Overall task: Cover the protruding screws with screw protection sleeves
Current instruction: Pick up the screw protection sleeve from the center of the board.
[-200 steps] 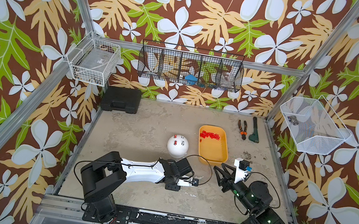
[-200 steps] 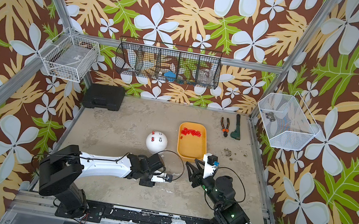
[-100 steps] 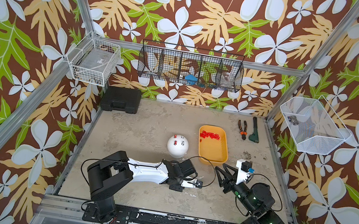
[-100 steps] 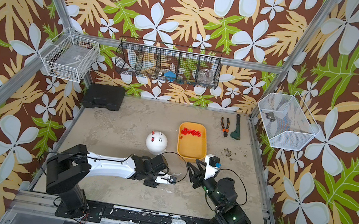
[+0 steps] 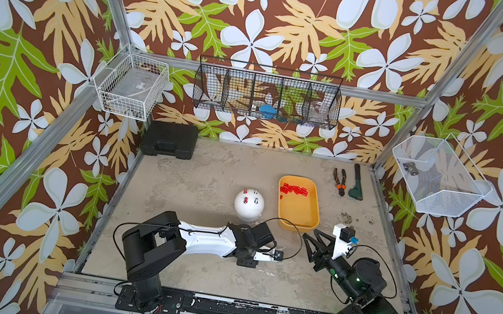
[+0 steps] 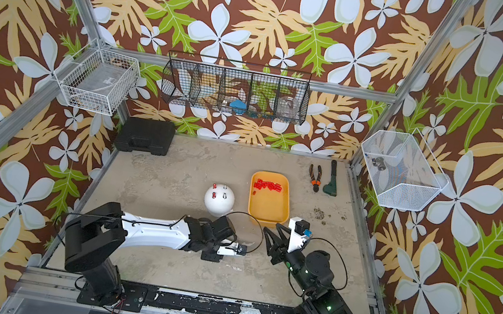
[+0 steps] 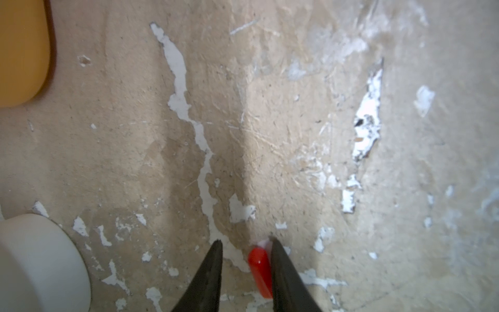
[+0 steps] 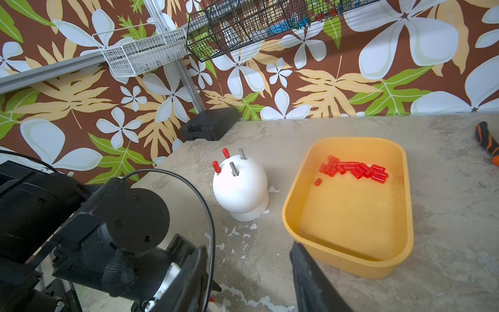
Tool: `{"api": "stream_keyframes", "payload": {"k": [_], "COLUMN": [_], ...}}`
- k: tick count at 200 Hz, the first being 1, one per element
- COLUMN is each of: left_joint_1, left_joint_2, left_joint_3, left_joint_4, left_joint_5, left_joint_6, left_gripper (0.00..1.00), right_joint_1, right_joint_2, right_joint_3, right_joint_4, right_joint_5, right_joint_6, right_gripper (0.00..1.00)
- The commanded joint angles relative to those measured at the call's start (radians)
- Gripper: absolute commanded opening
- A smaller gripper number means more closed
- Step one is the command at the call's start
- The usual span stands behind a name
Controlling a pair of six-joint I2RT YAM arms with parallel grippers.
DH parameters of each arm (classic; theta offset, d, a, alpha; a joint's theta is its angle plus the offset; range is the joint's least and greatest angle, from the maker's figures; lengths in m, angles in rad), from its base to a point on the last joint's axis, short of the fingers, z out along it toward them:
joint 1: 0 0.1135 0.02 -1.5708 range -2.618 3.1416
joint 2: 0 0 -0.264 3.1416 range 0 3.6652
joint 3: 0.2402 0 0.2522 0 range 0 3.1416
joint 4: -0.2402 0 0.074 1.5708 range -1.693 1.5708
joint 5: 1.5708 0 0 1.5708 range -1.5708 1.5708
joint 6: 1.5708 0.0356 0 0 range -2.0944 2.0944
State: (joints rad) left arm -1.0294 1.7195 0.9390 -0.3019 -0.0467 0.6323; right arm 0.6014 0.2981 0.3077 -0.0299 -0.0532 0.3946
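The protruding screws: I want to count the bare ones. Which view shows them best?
The right wrist view: the protruding screws stand close and side-on, two bare, two red-capped. Both top views show them tiny; the left wrist view shows none.

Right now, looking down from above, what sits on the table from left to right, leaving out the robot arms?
Black case → white dome → yellow tray → pliers → green tool.
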Motion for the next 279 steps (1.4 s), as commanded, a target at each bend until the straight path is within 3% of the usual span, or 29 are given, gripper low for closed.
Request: {"api": "stream_keyframes", "payload": {"k": [1, 19, 110, 217, 231, 279], "left_joint_1": [0.000, 0.001, 0.003, 0.003, 0.004, 0.044], "left_joint_2": [0.024, 0.035, 0.019, 0.042, 0.037, -0.139], "left_joint_3": [-0.001, 0.014, 0.033, 0.055, 0.069, 0.029], "left_joint_4": [-0.078, -0.104, -0.176, -0.164, -0.158, 0.039], "left_joint_5": [0.027, 0.045, 0.075, 0.098, 0.114, 0.240], "left_joint_6": [-0.034, -0.052, -0.196, -0.225, -0.239, -0.352], "left_gripper": [0.30, 0.24, 0.28, 0.00, 0.00, 0.00], "right_joint_1": [0.000, 0.000, 0.000, 0.000, 0.001, 0.000], "right_joint_2": [-0.003, -0.009, -0.050, -0.052, -0.043, -0.010], "right_joint_3": [-0.001, 0.002, -0.004, -0.003, -0.005, 0.002], "right_joint_4": [0.016, 0.014, 0.016, 0.019, 0.023, 0.030], "right_joint_5": [0.008, 0.016, 0.014, 0.013, 0.011, 0.019], "right_joint_6": [0.004, 0.003, -0.002, -0.011, -0.011, -0.005], "right_gripper": [0.52, 0.52, 0.52, 0.53, 0.53, 0.53]}}
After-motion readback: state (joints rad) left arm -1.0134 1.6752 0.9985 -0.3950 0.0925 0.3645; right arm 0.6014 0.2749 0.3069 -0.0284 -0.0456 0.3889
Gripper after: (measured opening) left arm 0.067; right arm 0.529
